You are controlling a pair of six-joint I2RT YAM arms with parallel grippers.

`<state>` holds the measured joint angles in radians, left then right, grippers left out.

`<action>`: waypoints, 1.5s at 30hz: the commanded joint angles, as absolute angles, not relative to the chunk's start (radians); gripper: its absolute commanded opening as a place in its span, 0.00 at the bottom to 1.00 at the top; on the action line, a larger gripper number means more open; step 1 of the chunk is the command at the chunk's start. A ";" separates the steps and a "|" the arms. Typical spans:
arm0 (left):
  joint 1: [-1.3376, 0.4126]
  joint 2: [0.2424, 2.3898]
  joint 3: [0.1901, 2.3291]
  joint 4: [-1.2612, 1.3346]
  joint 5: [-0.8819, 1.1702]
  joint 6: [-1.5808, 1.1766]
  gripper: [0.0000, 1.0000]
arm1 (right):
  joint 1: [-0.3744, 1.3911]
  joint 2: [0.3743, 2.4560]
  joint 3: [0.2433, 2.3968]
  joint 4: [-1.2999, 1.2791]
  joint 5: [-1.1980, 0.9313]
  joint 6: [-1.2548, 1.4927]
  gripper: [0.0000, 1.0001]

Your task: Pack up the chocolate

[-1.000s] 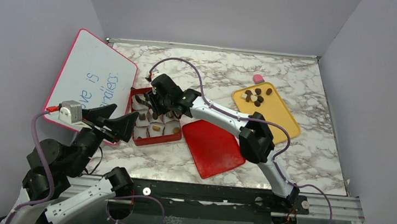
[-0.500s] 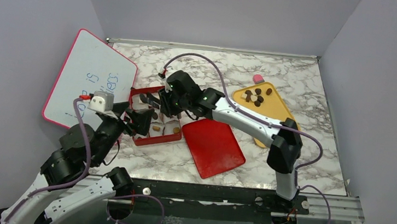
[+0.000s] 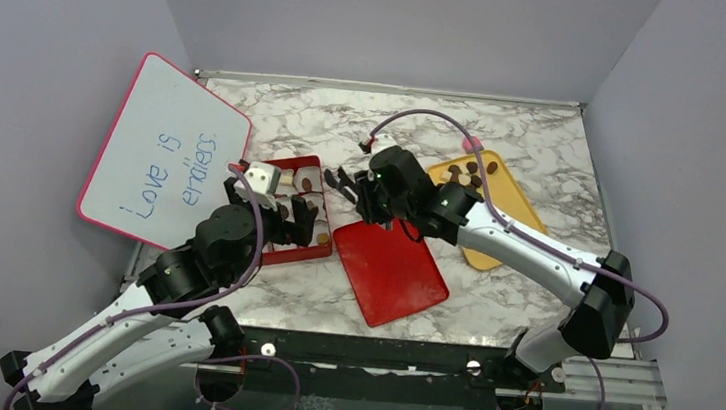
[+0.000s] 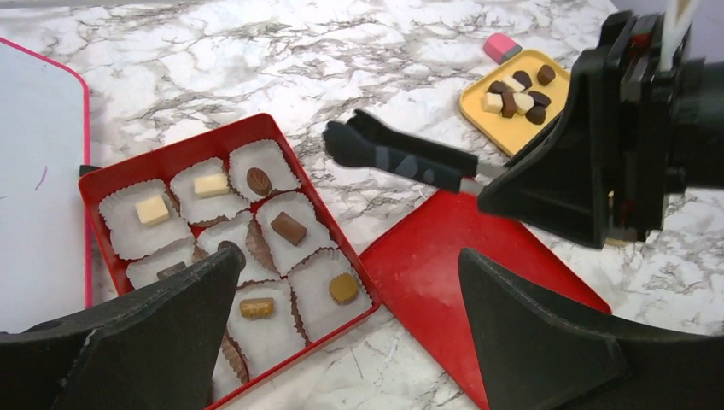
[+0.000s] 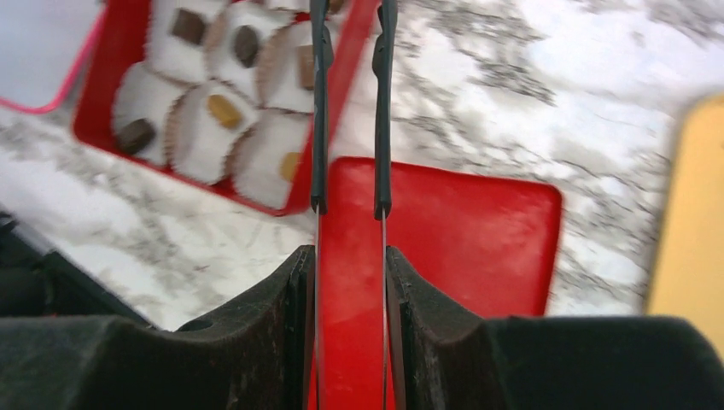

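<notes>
Several chocolates point(image 3: 467, 175) lie on a yellow tray point(image 3: 504, 214), also in the left wrist view point(image 4: 516, 90). More chocolates point(image 4: 289, 228) sit in white paper cups in a red box point(image 4: 98, 184). My right gripper point(image 3: 362, 193) is shut on black tongs point(image 4: 393, 156), which are empty with tips apart, above the gap between the box point(image 3: 309, 252) and a red lid point(image 3: 388, 268). In the right wrist view the tongs point(image 5: 318, 111) reach out from my gripper point(image 5: 348, 265). My left gripper point(image 4: 346, 260) is open and empty over the box's near right corner point(image 3: 299, 224).
A whiteboard point(image 3: 168, 156) with a pink frame leans at the left. A small pink block point(image 3: 472, 143) lies behind the yellow tray. The red lid point(image 4: 444, 265) lies flat right of the box. Grey walls close in the marble table.
My right arm has drawn the tongs right, out of the box to above the lid's far edge. My left arm has swung right from the whiteboard to over the box.
</notes>
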<state>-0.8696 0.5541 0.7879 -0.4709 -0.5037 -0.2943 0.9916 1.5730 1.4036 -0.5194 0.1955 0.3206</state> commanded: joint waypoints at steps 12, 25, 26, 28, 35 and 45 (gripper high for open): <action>-0.865 0.608 0.740 -0.380 -0.439 -0.210 0.99 | 0.766 1.718 1.398 -0.296 0.350 0.204 0.36; -0.864 0.621 0.727 -0.391 -0.420 -0.184 0.99 | 0.607 2.027 1.581 -0.186 0.217 0.141 0.36; -0.864 0.622 0.730 -0.392 -0.423 -0.192 0.99 | 0.597 2.043 1.585 -0.172 0.194 0.133 0.36; -0.865 0.621 0.730 -0.395 -0.430 -0.207 0.99 | 0.582 2.077 1.595 -0.149 0.180 0.114 0.37; -0.864 0.611 0.716 -0.414 -0.447 -0.216 0.99 | 0.557 2.187 1.640 -0.114 0.159 0.103 0.40; -0.865 0.615 0.719 -0.416 -0.464 -0.212 0.99 | 0.555 2.237 1.687 -0.111 0.154 0.095 0.42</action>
